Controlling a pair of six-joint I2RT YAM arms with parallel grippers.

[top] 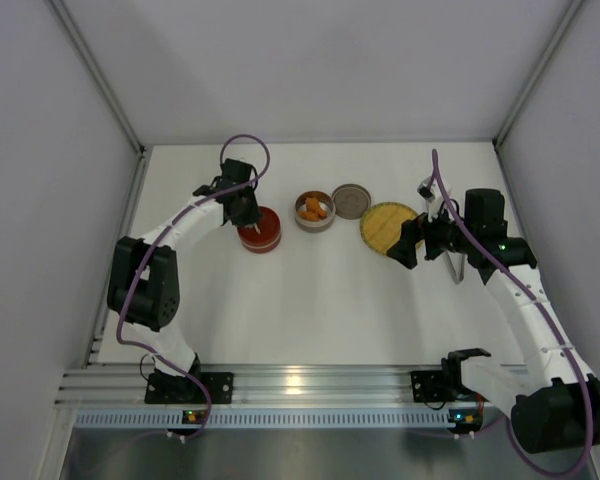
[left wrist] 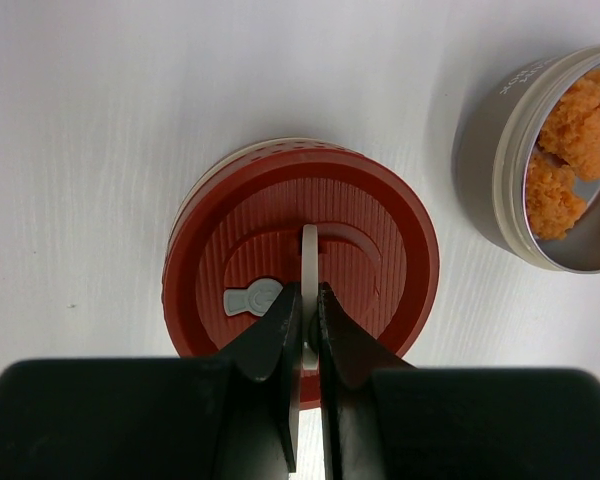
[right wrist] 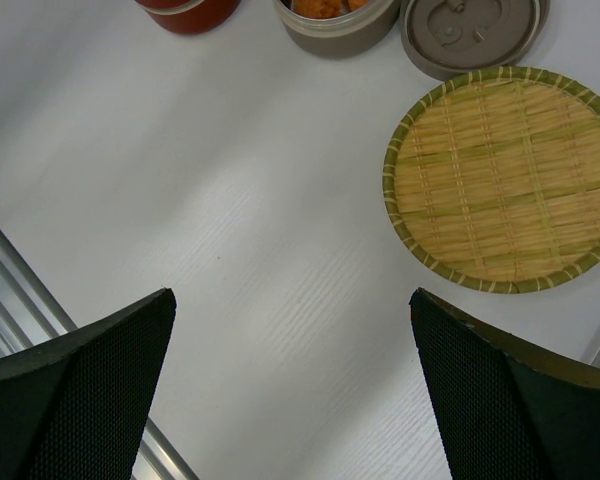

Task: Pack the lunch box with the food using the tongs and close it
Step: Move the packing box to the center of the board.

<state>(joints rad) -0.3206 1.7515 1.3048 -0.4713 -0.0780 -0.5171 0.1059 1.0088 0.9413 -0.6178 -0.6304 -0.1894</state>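
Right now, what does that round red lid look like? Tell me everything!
The red lid is round and plastic-looking, with fine ridges. A thin pale handle stands up in its middle, and a small grey knob sits beside that. The lid lies flat on its red pot on the white table. The left gripper is pinched shut on the handle.

A white table (top: 330,310) with a faint wood grain forms the floor of a booth closed in by plain pale grey panels. There is a back wall (top: 320,60) on the far side, a left wall (top: 30,200) and a right wall (top: 580,150), with aluminium posts (top: 95,75) in the far corners. Along the near edge runs a ribbed aluminium rail (top: 310,385) with a bright patch of glare near its middle, and nearer still lies a dull grey metal sheet (top: 310,450).
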